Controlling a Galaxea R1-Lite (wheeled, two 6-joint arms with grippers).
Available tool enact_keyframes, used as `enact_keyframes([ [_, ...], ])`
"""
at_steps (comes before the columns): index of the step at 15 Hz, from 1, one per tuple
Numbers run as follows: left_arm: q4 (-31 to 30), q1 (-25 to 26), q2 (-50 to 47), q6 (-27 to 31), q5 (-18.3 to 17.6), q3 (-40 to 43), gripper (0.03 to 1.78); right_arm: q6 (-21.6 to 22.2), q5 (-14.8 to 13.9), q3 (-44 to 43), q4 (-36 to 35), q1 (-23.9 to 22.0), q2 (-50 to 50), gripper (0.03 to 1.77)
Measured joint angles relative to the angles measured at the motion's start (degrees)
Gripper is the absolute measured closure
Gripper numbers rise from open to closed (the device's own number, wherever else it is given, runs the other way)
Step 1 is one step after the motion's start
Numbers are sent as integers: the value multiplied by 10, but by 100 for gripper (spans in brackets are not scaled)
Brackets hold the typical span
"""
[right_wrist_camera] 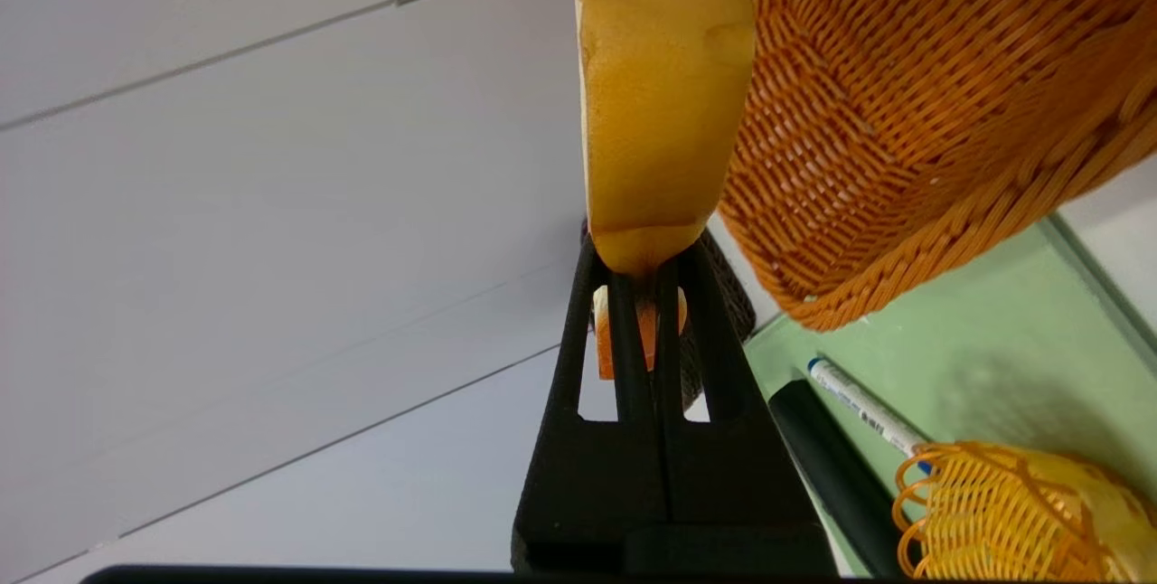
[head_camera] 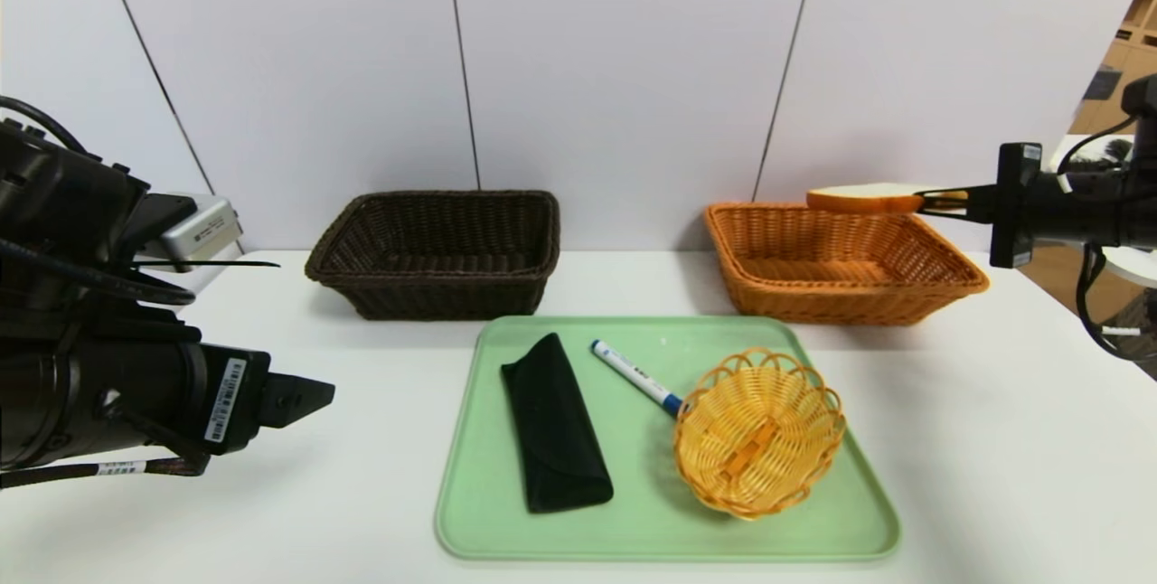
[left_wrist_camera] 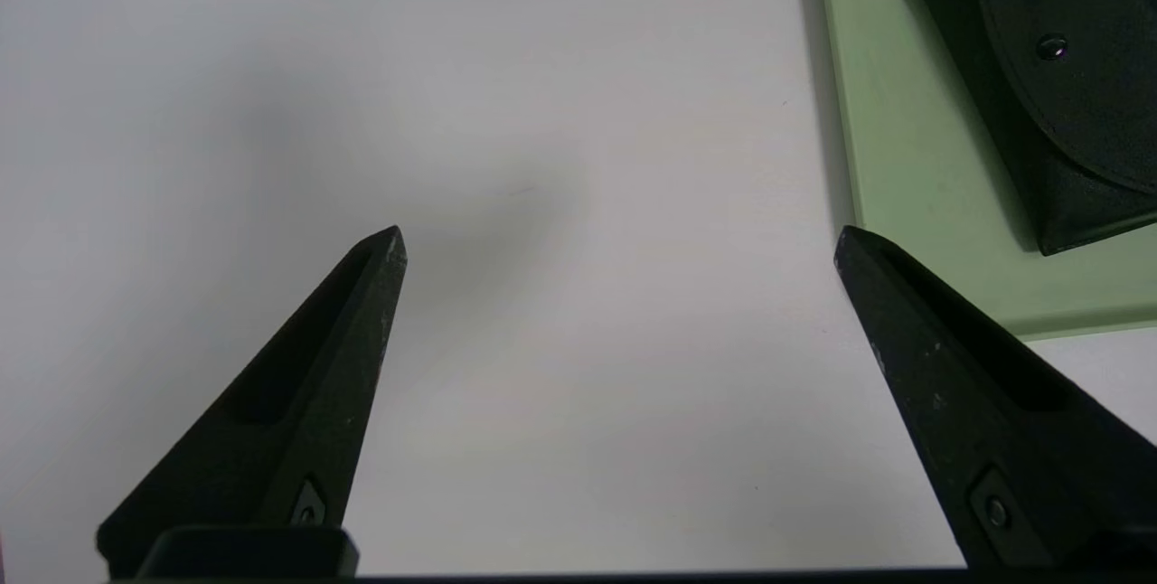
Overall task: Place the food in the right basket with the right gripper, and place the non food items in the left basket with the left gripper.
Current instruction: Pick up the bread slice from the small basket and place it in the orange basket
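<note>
Bread (head_camera: 866, 198) sits clamped edge-on between my right gripper (head_camera: 940, 199) jaws above the orange basket (head_camera: 845, 275), unreleased, while pouch (head_camera: 553, 423) and marker (head_camera: 635, 375) wait beyond my wide-apart left gripper (left_wrist_camera: 619, 245).

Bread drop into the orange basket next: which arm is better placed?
Right. The right gripper is shut on the bread, held flat above the orange basket's far rim. The left gripper hangs open over bare table beside the tray, far from that basket.

Head cam overlooks table; wrist cams close, both sharing green tray (head_camera: 470, 475).
</note>
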Motion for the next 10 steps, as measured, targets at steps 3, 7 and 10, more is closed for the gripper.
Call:
enact_keyframes([
  [3,0,0,1,0,-1,0,12,0,0,-8,-4,7,28,175],
  [7,-1,-1,5,0,-1,0,12,6,1,-13,-4,10,43,126],
  [10,-1,-1,5,0,-1,0,12,6,3,-15,-3,9,44,88],
])
